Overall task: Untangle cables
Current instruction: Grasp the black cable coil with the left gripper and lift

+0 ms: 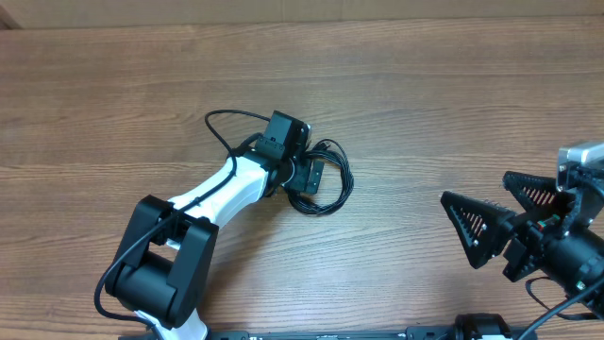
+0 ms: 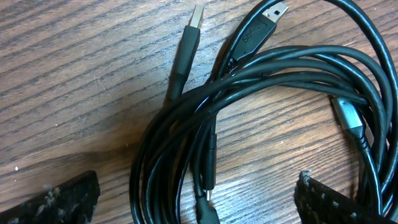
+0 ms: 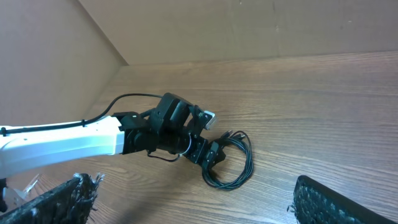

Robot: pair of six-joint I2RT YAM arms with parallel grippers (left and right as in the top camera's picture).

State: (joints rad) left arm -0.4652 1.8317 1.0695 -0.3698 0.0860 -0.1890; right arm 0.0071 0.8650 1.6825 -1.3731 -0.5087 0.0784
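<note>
Spread wide, our left jaws hover over the cables (image 2: 280, 62), a limp, light coil on the desk (image 1: 425, 104), plugs (image 2: 193, 31) splayed at its edge. We judge a plug's stiff neck the surest hold. Our right jaws stand apart, well clear.

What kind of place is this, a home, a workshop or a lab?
Probably a robotics lab bench: a left arm and right arm mounted at a wood-grain table, plain brown board walling it in, and a coil of black cables.
</note>
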